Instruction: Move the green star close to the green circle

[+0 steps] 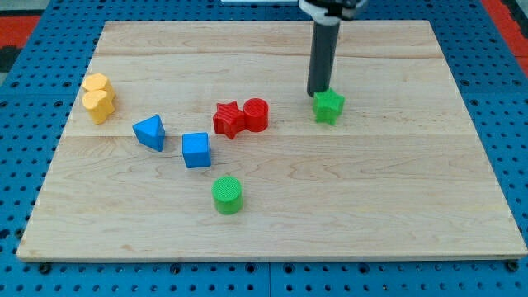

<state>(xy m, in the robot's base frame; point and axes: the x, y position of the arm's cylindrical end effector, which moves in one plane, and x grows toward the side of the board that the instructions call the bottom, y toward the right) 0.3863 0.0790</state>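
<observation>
The green star (328, 106) sits on the wooden board (396, 190), right of centre and toward the view's top. My tip (318, 93) is at the star's top-left edge, touching or nearly touching it. The green circle (227, 195) stands lower on the board, left of centre, well apart from the star toward the view's bottom left.
A red star (227, 119) and a red circle (256, 114) sit together between the two green blocks' columns. A blue cube (196, 150) and a blue triangle (150, 131) lie to their left. Two yellow blocks (98, 96) sit at the far left.
</observation>
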